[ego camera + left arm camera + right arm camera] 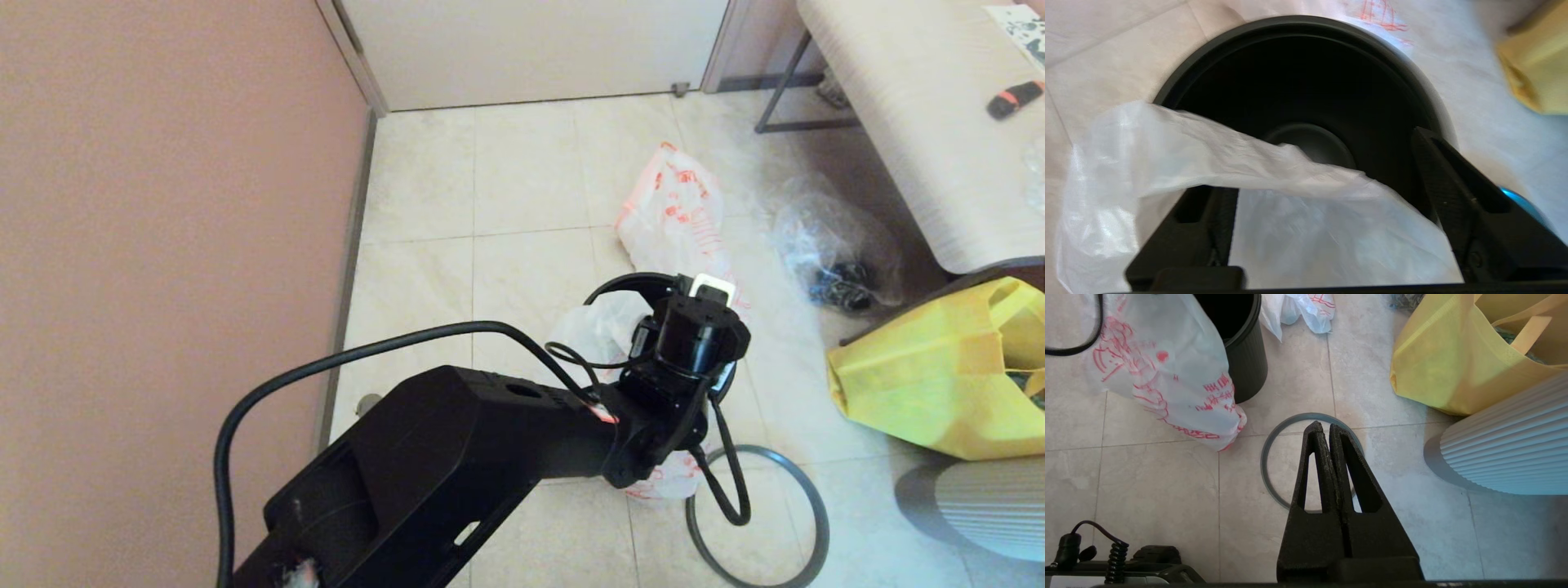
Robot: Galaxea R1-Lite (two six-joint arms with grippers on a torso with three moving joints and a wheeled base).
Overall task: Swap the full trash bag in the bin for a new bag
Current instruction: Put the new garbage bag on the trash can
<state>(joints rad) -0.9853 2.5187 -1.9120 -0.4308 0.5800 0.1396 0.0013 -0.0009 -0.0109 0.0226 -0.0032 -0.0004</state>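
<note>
The black bin [622, 282] [1247, 363] stands on the tiled floor, and its bare bottom [1310, 143] shows. The limp white new bag [596, 327] [1167, 363] hangs over its near rim and down the outside. My left gripper [1318, 163] hovers over the bin's mouth, open, with the bag's film [1167, 143] draped across one finger and the gap. The full trash bag [673, 208] [1298, 308] lies on the floor beyond the bin. The grey hoop [816, 498] [1264, 465] lies flat near the bin. My right gripper [1323, 426] hangs above it, shut and empty.
A yellow fabric bag [931, 376] [1445, 355] sits to the right. A white ribbed object [988, 506] [1506, 453] stands in front of it. A clear crinkled bag of dark items [833, 245] lies under the bench [914, 106]. A pink wall [163, 204] closes the left side.
</note>
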